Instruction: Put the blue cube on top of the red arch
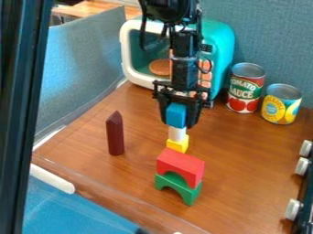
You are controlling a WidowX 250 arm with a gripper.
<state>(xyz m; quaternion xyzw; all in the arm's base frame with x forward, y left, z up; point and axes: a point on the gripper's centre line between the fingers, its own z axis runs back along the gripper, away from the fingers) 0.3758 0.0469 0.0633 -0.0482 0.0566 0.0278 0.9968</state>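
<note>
Likely grasp step: tool (178, 122) around cube (176, 114), cylinder (177, 134) just below; next, clamp, lift clear, carry to red arch (181, 163) in front of tool, lower

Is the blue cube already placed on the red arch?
No, the blue cube is between the jaws, above the white block, not the red arch.

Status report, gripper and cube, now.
Gripper around blue cube, not yet closed on it. Cube directly above white cylinder, contact unclear. Red arch atop green arch, nothing resting on red.
</note>
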